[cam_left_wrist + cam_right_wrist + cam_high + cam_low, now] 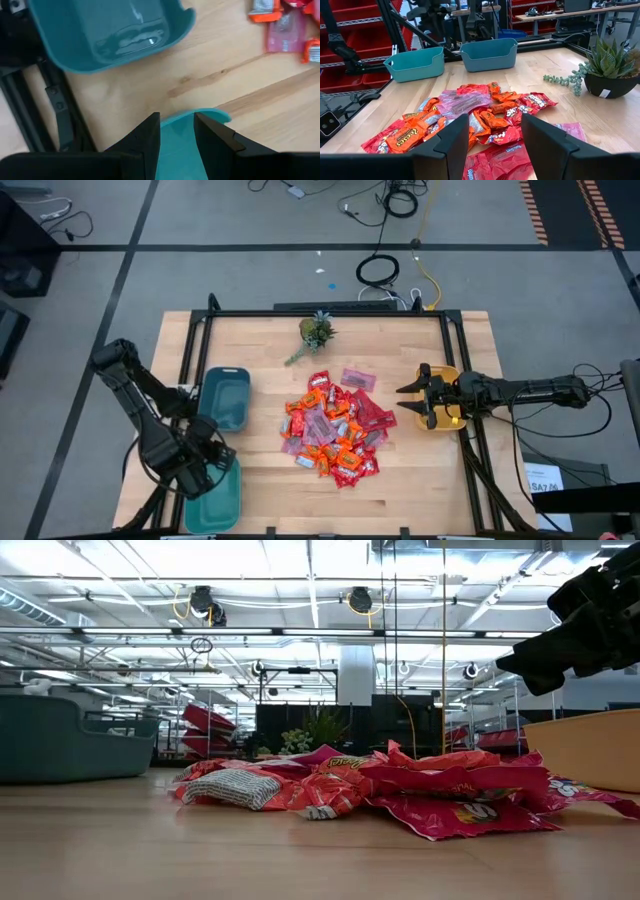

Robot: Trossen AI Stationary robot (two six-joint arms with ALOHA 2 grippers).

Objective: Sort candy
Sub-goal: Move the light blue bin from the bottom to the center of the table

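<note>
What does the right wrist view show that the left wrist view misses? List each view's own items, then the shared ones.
Right wrist only: the potted plant, the full candy pile and the open right gripper.
Left wrist only: the open left gripper above a teal bin's rim.
Shared: both teal bins, the wooden table and some candy.

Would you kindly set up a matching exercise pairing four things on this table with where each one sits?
Things:
1. candy pile
2. potted plant
3. yellow bowl
4. left tool

Places:
A. over the teal bin at the table's left front corner
B. under the right tool
C. middle of the table
D. near the far edge

Pairs: 1-C, 2-D, 3-B, 4-A
</note>
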